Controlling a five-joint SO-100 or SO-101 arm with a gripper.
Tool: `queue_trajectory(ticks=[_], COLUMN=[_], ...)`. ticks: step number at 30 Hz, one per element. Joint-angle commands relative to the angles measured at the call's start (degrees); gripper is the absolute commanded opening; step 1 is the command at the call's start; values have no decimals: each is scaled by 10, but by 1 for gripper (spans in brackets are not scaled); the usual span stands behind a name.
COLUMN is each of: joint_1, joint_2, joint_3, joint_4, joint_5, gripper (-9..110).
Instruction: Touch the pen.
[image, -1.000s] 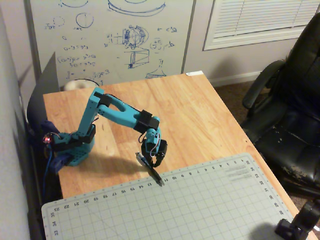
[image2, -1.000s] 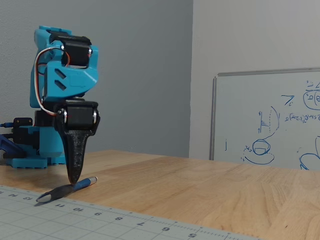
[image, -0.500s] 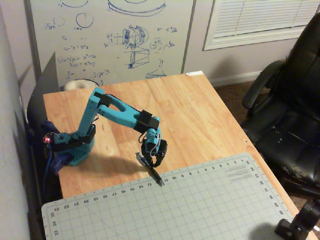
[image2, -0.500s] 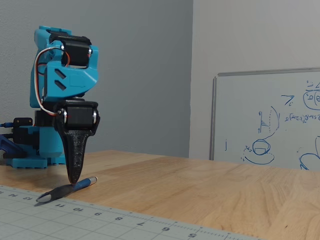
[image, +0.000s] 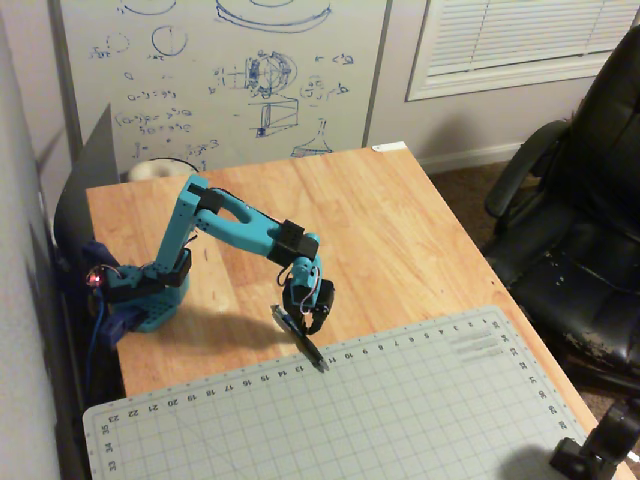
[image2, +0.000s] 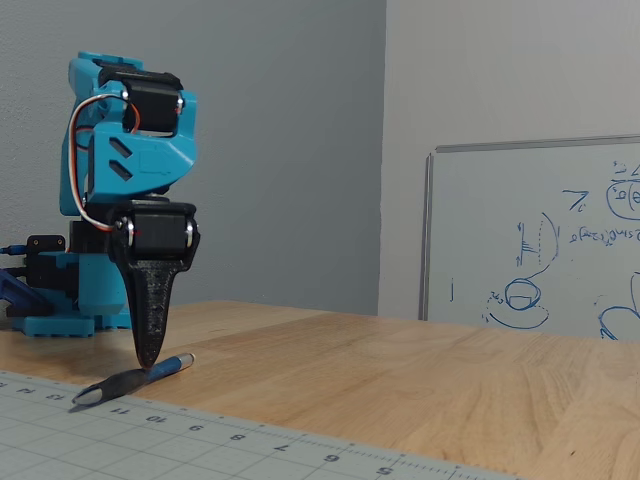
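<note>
The pen (image: 312, 352) is slim and dark, and lies diagonally across the near edge of the wooden table and the border of the cutting mat (image: 400, 420). In the low fixed view the pen (image2: 120, 384) shows a bluish section at its right end, while its dark tip rests on the mat (image2: 100, 440). My gripper (image: 297, 328) points straight down over the pen's upper part. In the low fixed view the gripper (image2: 147, 360) looks like a single black point, jaws together, with its tip resting on the pen near the bluish end.
The blue arm base (image: 150, 290) stands at the table's left. A whiteboard (image: 220, 80) leans behind the table. A black office chair (image: 580, 220) stands to the right. A black object (image: 600, 450) sits at the lower right corner. A white round object (image: 160, 170) lies at the back.
</note>
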Motion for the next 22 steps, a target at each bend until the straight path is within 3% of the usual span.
queue_trajectory(ticks=[1,22], joint_1=[4,5], joint_2=[20,20], joint_3=[-33,-33], joint_4=[-2,2], joint_5=[-4,-3], gripper=[1,1])
